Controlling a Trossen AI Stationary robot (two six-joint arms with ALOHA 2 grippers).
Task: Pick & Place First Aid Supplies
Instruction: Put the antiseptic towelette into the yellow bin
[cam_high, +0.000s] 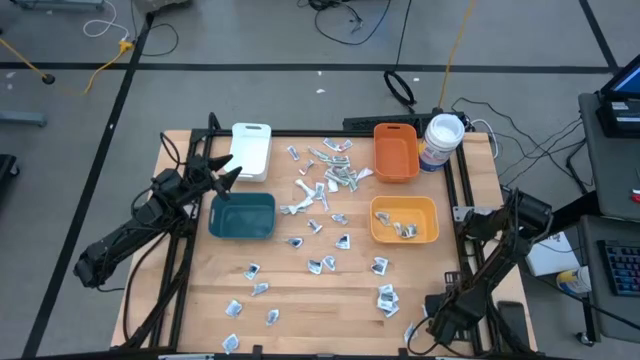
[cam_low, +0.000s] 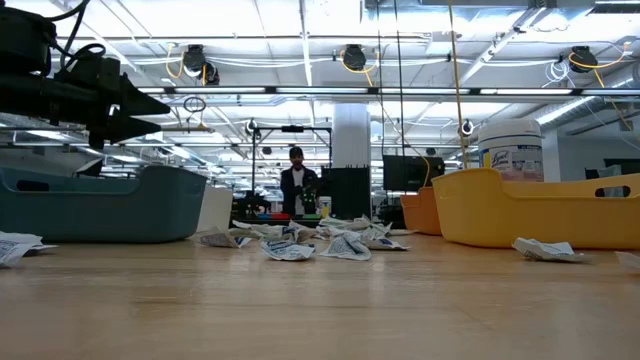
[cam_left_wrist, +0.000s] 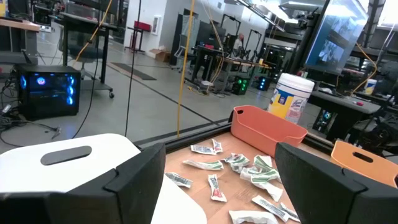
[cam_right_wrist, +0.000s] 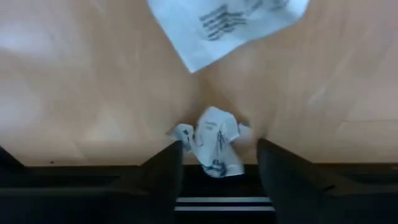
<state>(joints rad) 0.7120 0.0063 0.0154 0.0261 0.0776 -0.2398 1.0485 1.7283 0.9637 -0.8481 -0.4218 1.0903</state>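
Many small white first aid packets (cam_high: 330, 175) lie scattered flat on the wooden table. One crumpled packet (cam_right_wrist: 214, 146) lies at the table's right side, near the front corner, and is hidden from high above by my right gripper. My right gripper (cam_right_wrist: 217, 165) points steeply down over it, open, with one finger on each side of the packet. A flat packet (cam_right_wrist: 224, 25) lies just beyond. My left gripper (cam_high: 228, 172) hovers open and level above the teal bin (cam_high: 242, 215), holding nothing. My right gripper comes at the crumpled packet from above, slanting from the right side. Its fingertips (cam_right_wrist: 174, 155) stand close against the packet's two sides (cam_right_wrist: 180, 132). I cannot tell whether they touch it. The packet lies on the table.
A white bin (cam_high: 251, 150) stands at the far left. An orange bin (cam_high: 396, 152) and a white-lidded tub (cam_high: 441, 140) stand at the far right. A yellow bin (cam_high: 404, 220) holds a few packets. The dark table frame (cam_right_wrist: 217, 186) runs under the right gripper. A person (cam_low: 297, 185) stands far behind.
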